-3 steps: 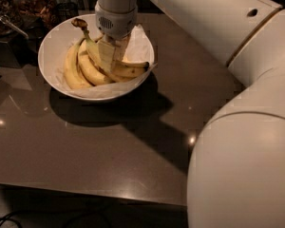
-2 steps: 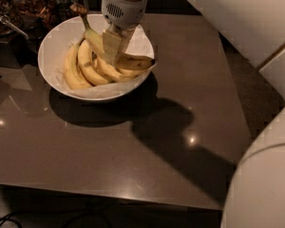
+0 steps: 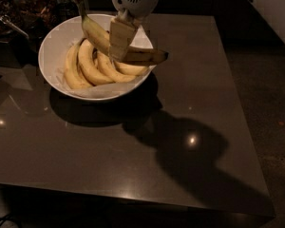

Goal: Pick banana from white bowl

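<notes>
My gripper (image 3: 119,42) hangs over the white bowl (image 3: 54,42) at the table's back left. It is shut on the banana (image 3: 142,56), the long curved one with a dark stem end up left and a black tip at right. The banana is lifted clear of the other fruit and tilts, stem high, tip over the bowl's right rim. Four shorter yellow bananas (image 3: 88,63) lie in the bowl on the crinkled white paper liner.
The bowl stands on a dark glossy table (image 3: 147,151). Dark clutter and a metal utensil (image 3: 12,25) sit at the back left, beyond the bowl. The table's right edge drops to a dark floor (image 3: 270,94).
The gripper has risen with the long banana, lifting it out of the bowl and off the other bananas. The arm has drawn up and out of the right of the view.
</notes>
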Controlling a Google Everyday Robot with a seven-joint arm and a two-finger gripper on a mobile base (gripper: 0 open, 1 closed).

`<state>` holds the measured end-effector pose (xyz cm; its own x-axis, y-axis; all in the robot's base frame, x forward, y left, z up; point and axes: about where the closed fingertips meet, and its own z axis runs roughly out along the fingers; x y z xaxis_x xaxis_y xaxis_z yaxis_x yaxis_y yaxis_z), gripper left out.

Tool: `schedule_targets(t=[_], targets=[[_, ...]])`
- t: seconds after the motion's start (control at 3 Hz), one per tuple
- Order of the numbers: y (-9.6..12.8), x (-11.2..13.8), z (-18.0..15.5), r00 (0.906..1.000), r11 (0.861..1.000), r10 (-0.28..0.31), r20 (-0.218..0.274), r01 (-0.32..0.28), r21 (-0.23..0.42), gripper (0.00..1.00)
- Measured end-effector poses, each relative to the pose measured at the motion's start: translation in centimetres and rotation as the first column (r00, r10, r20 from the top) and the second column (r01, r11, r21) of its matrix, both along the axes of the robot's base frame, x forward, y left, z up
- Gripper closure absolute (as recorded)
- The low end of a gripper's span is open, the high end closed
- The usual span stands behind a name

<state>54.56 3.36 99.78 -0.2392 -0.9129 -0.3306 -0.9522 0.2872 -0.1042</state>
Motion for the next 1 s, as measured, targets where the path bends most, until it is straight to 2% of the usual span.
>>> schedule_targets(t=[0.33, 0.67, 1.0], targets=[[-1.6, -1.5, -0.2, 0.9999, 1.000, 0.012, -0.012, -0.012, -0.007, 1.00], [-4.4, -3.9, -1.3, 0.9996, 0.999, -0.021, -0.021, 0.020, -0.044, 1.00], [-4.1, -3.6, -1.4, 0.9997, 0.999, -0.019, -0.016, 0.019, -0.039, 1.00]])
